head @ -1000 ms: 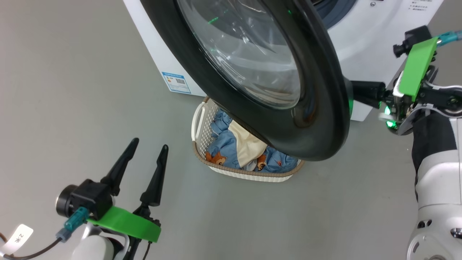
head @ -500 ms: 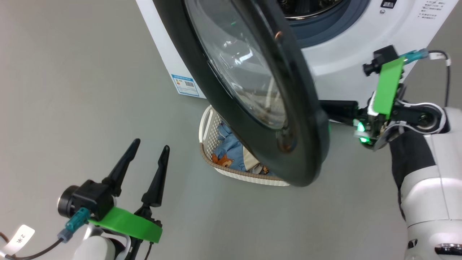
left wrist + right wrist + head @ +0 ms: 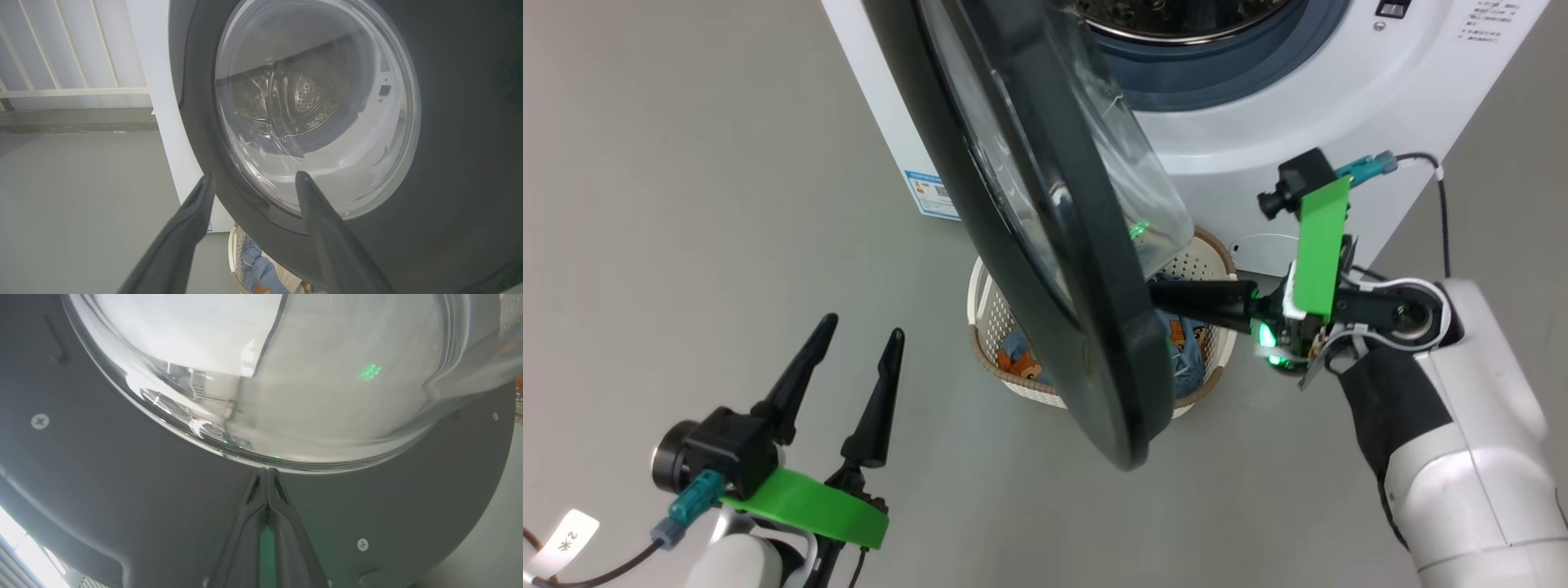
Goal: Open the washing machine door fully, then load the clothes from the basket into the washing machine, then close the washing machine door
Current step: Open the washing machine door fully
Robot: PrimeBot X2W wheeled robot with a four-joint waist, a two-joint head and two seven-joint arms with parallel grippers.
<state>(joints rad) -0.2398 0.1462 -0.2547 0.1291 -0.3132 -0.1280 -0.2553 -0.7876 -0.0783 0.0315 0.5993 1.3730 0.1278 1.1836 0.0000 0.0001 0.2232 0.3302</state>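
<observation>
The washing machine door (image 3: 1111, 351), black-rimmed with a clear glass bowl (image 3: 286, 375), stands swung out from the white washing machine (image 3: 1258, 139) and shows nearly edge-on in the head view. My right gripper (image 3: 1176, 296) is shut. Its joined fingertips (image 3: 267, 473) press on the door's grey inner face just below the glass. Under the door sits the basket (image 3: 1186, 263) with the blue bear-print clothes (image 3: 1186, 347) in it, partly hidden. My left gripper (image 3: 863, 327) hangs open and empty at the lower left. It faces the door's outer side (image 3: 314, 114).
The steel drum (image 3: 1176, 16) and its grey-blue gasket show at the top. A blue label sticker (image 3: 929, 194) is on the machine's side. Grey floor (image 3: 686, 204) spreads to the left and in front. A white railing (image 3: 61, 90) stands behind.
The door has swung further open, from facing me to nearly edge-on, with my shut right gripper following it leftward on its inner side. The head camera shifted a little. My left gripper stayed put.
</observation>
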